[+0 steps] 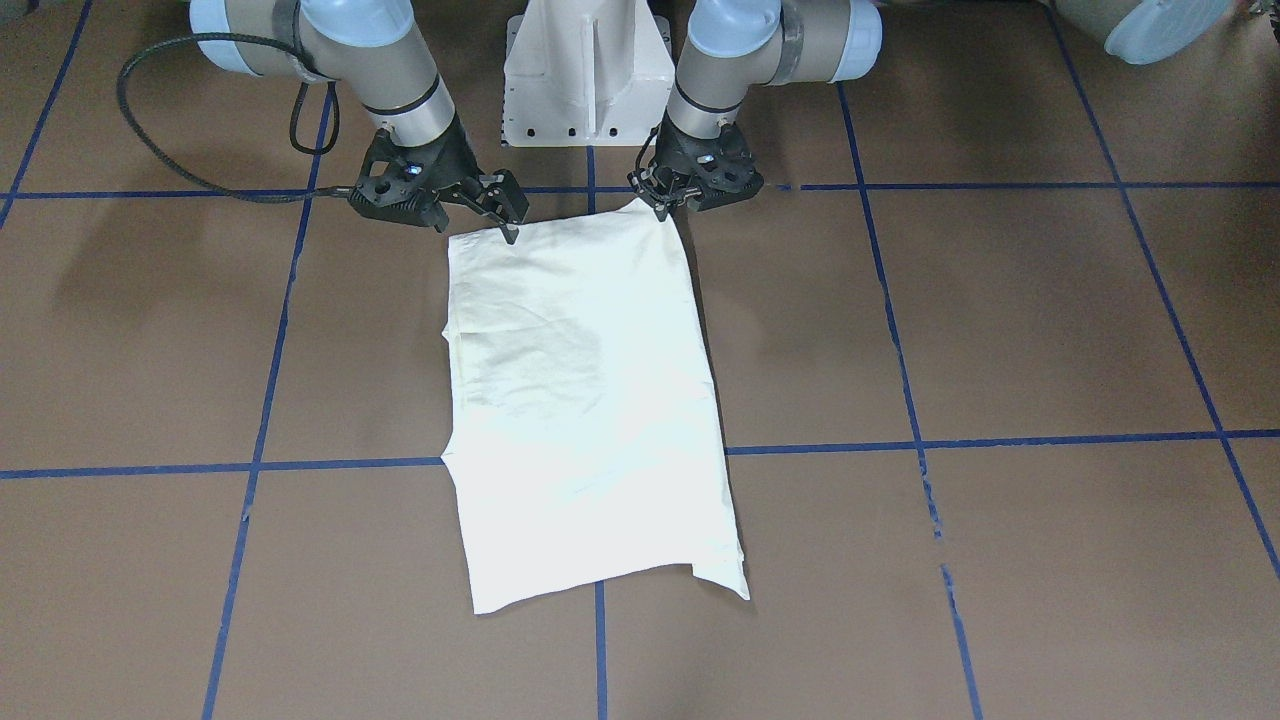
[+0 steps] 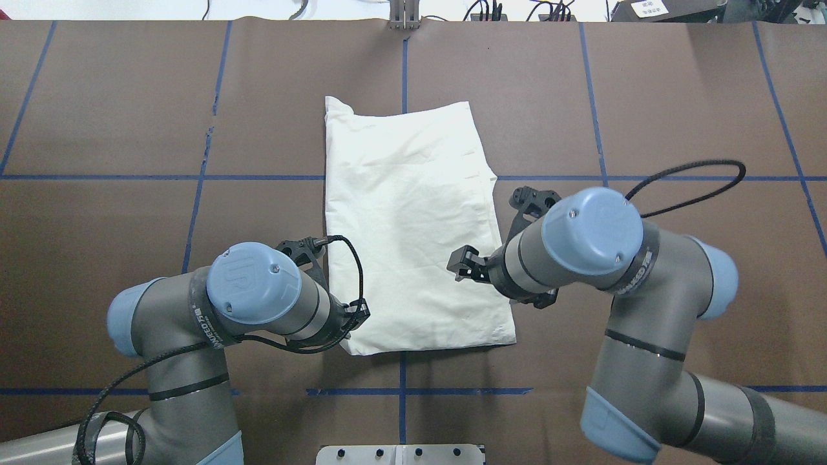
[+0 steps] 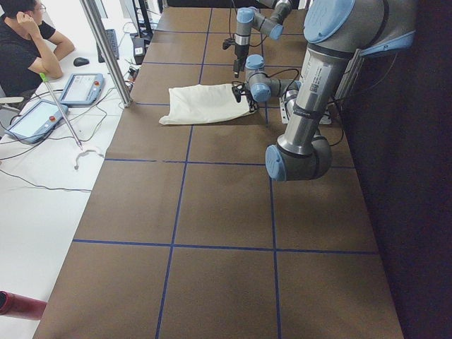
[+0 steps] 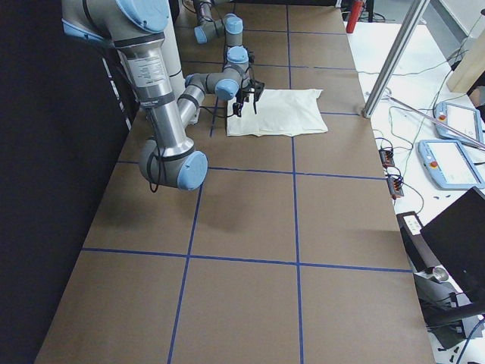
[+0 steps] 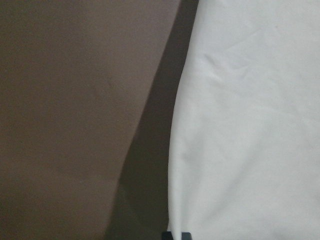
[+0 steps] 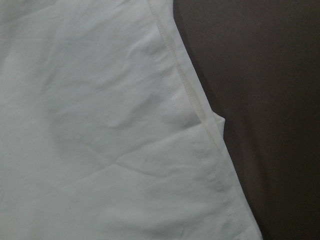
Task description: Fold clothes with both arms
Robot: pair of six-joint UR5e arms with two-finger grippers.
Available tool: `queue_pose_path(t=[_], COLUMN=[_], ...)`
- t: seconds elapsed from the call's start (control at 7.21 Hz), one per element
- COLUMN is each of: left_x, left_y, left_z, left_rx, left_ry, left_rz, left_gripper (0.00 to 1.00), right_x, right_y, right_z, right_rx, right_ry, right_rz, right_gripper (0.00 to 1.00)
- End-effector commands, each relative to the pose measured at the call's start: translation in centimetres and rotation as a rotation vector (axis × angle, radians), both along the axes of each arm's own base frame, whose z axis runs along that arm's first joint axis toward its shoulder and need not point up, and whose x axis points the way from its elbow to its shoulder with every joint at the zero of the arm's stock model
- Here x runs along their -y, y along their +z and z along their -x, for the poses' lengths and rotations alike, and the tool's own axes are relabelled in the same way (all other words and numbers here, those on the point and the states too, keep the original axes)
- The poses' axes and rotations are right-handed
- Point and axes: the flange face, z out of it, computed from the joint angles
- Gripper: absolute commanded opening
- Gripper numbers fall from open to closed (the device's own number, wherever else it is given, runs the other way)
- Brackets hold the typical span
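The cream-white T-shirt [image 1: 590,400] lies folded into a long rectangle in the middle of the table, plain side up, with its print hidden. It also shows in the overhead view [image 2: 407,226]. My left gripper [image 1: 660,207] is at the shirt's near-left corner and looks shut on it. The corner is pulled up into a point. In the left wrist view the cloth edge [image 5: 250,125] casts a wide shadow on the table. My right gripper [image 2: 462,263] hovers open above the shirt's near-right part. The right wrist view shows the shirt's hemmed edge [image 6: 200,115].
The white pedestal base [image 1: 588,70] stands just at the near side of the shirt. A black cable loop [image 1: 150,130] hangs off my right arm. The brown table [image 1: 1000,330] has a grid of blue tape lines. An operator [image 3: 21,42] sits at a desk beyond the far edge.
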Motion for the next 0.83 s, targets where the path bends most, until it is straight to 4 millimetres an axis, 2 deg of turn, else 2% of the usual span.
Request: queue_pose_path(t=[0.0, 0.14, 0.28, 0.69], left_x=[-0.1, 0.0, 0.0, 0.0], left_y=[0.0, 0.1, 0.2, 0.2], left_z=[0.0, -0.1, -0.2, -0.2], left_rx=[0.003, 0.004, 0.007, 0.006], left_ry=[0.004, 0.004, 0.005, 0.005], left_rz=[-0.004, -0.003, -0.001, -0.002], left_gripper=[0.0, 0.0, 0.0, 0.0], right_x=[-3.8, -4.8, -5.2, -5.3], right_y=[4.2, 5.5, 6.4, 6.5], right_z=[3.0, 4.8, 5.7, 6.0], right_rx=[-0.039, -0.065, -0.083, -0.102], right_ry=[0.092, 0.103, 0.114, 0.128], right_rz=[0.028, 0.061, 0.077, 0.089], right_gripper=[1.0, 1.0, 1.0, 1.0])
